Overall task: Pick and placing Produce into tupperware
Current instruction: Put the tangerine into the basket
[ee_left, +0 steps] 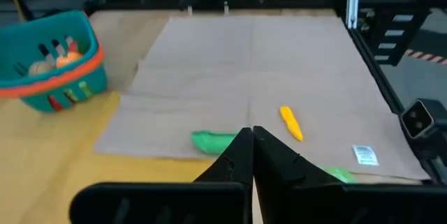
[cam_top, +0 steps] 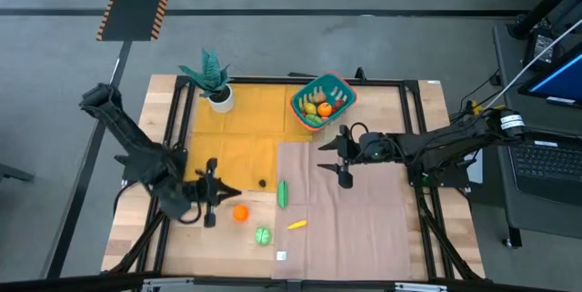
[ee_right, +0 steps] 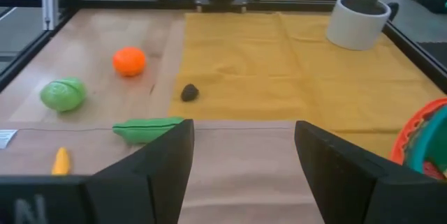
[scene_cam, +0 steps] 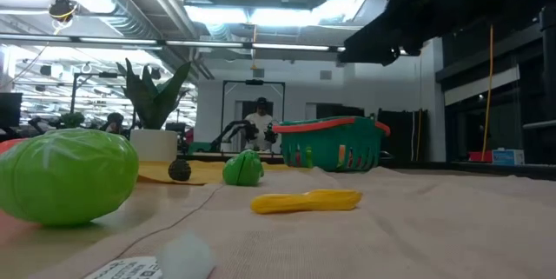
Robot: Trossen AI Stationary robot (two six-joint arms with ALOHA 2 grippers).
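The teal tupperware (cam_top: 323, 99) with an orange-red rim stands at the far middle of the table and holds several pieces of produce. More produce lies loose near the front: an orange ball (cam_top: 240, 212), a round green piece (cam_top: 263, 235), a long green piece (cam_top: 282, 193), a yellow piece (cam_top: 296, 225) and a small dark piece (cam_top: 262, 183). My left gripper (cam_top: 233, 194) is shut and holds nothing; it hovers just left of the orange ball. My right gripper (ee_right: 241, 147) is open and holds nothing; it hangs over the tan cloth, on the near side of the tupperware.
A teal plant in a white pot (cam_top: 218, 96) stands at the far left on a yellow cloth (cam_top: 236, 133). A tan cloth (cam_top: 350, 215) covers the right half of the table. A small white label (cam_top: 281, 256) lies near the front edge. A black frame rail (cam_top: 414, 128) borders the table.
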